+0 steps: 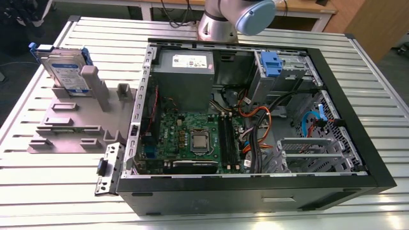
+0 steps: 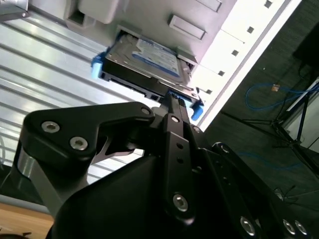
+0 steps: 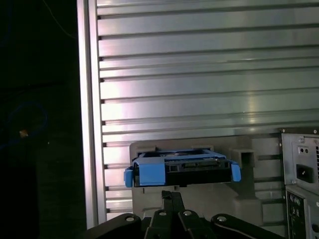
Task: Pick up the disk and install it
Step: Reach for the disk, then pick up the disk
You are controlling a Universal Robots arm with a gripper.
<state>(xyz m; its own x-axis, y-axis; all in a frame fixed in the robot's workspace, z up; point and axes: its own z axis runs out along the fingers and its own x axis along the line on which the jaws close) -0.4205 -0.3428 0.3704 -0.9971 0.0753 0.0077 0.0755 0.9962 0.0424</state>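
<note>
The disk (image 1: 64, 69) stands on edge in a slot of the grey holder (image 1: 64, 124), at the exterior view's left, beside the open computer case. It is silver with a white-and-blue label and a blue rail frame. In both wrist views my gripper (image 2: 169, 102) (image 3: 172, 195) points at the disk (image 2: 147, 62) (image 3: 182, 169) from a short distance. Its black fingers are pressed together, nothing is between them, and their tips stop short of the disk's blue-framed edge.
The open black computer case (image 1: 255, 191) lies on the slatted aluminium table (image 1: 51, 191). Inside are a grey power-supply box (image 1: 185, 72), a motherboard (image 1: 191, 134), cables and a silver cage with a blue latch (image 1: 271, 64). The table edge (image 3: 84, 99) lies close to the holder.
</note>
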